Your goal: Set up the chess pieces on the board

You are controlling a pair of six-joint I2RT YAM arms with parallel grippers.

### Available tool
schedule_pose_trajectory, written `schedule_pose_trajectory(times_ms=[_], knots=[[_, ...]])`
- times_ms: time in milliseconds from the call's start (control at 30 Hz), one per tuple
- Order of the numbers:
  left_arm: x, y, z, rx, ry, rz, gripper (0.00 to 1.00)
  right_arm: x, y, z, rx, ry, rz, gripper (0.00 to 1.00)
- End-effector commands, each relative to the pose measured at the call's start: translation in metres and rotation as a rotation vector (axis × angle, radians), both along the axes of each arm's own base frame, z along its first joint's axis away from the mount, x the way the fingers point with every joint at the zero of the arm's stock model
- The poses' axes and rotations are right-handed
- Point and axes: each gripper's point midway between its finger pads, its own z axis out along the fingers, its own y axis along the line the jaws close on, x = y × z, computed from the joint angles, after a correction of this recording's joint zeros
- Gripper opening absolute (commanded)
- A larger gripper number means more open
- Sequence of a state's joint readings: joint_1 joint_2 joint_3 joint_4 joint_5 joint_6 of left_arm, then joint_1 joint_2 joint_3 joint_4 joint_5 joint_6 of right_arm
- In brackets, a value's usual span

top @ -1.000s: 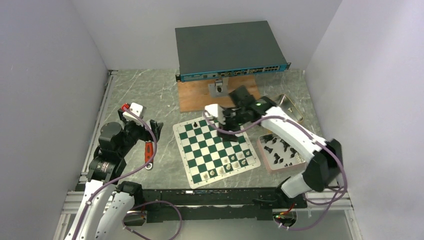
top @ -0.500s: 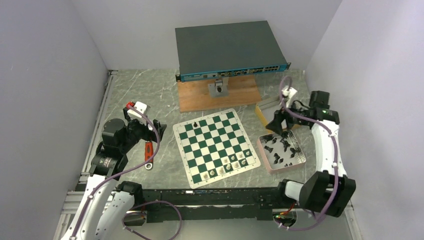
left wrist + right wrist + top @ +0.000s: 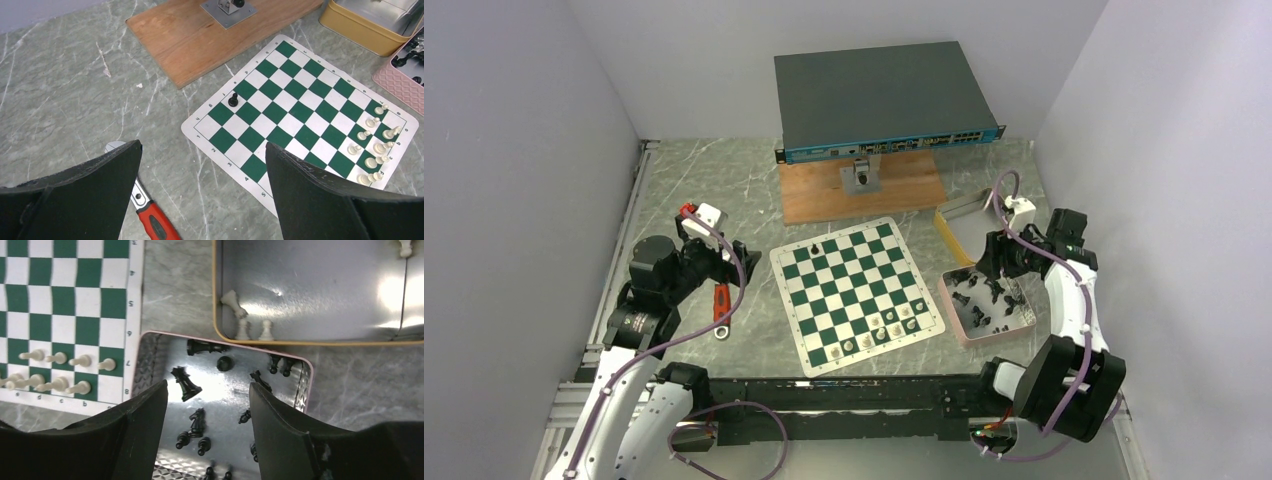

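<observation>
Right wrist view: the right claw [image 3: 206, 390], its fingers spread wide and holding nothing, hangs over a pink tray [image 3: 151, 361] where the loose black chess pieces [image 3: 186, 383] lie scattered, most on their sides. A tall piece and a knight show in the gap between the two fingers; none touches either finger. Just beyond the tray sits a yellow tin [image 3: 300, 343] with a few white chessmen [image 3: 243, 329] along its near wall.

The board [image 3: 856, 290] lies flat at the middle of the worktop [image 3: 704, 190], just left of the tray. White pieces [image 3: 60, 372] stand in two rows on the side nearest the tray; one black piece stands near the far corner on the left.

The left claw [image 3: 202, 150], also open and empty, is held above bare worktop to the left of the board, well apart from every piece. A red-handled tool [image 3: 721, 305] lies below it.

The worktop is grey veined stone. At its far end a wooden plank [image 3: 824, 198] carries a small metal bracket, with a dark network switch [image 3: 879, 95] behind. Plain pale walls close in three sides.
</observation>
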State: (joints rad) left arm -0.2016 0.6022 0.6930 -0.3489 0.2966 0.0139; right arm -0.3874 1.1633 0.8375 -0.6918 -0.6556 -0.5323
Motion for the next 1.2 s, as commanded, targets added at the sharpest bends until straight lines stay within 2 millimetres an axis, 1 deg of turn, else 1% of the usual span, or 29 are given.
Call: schedule_pose_trajectory(times_ms=[0,100,367,700,967,1067,1167], knots=[[-0.001,-0.005,0.021,-0.026,-0.053,-0.028,0.99,0.014,-0.022,-0.011,-0.078,-0.016,-0.091,0.61],[-0.002,-0.005,0.022,-0.028,-0.059,-0.028,0.99,0.011,-0.022,-0.025,-0.073,0.028,-0.089,0.56],[-0.004,-0.005,0.025,-0.031,-0.072,-0.033,0.99,0.009,-0.011,-0.045,-0.015,0.102,-0.077,0.44],[-0.005,-0.004,0.026,-0.031,-0.075,-0.028,0.99,0.012,-0.01,-0.067,-0.036,0.172,-0.12,0.4],[-0.005,-0.005,0.026,-0.032,-0.077,-0.033,0.99,0.014,-0.005,-0.076,-0.055,0.207,-0.128,0.38],[-0.005,-0.004,0.026,-0.032,-0.077,-0.032,0.99,0.017,-0.005,-0.079,-0.065,0.218,-0.146,0.35],[-0.005,-0.004,0.027,-0.032,-0.078,-0.031,0.99,0.018,-0.004,-0.082,-0.081,0.23,-0.149,0.34]])
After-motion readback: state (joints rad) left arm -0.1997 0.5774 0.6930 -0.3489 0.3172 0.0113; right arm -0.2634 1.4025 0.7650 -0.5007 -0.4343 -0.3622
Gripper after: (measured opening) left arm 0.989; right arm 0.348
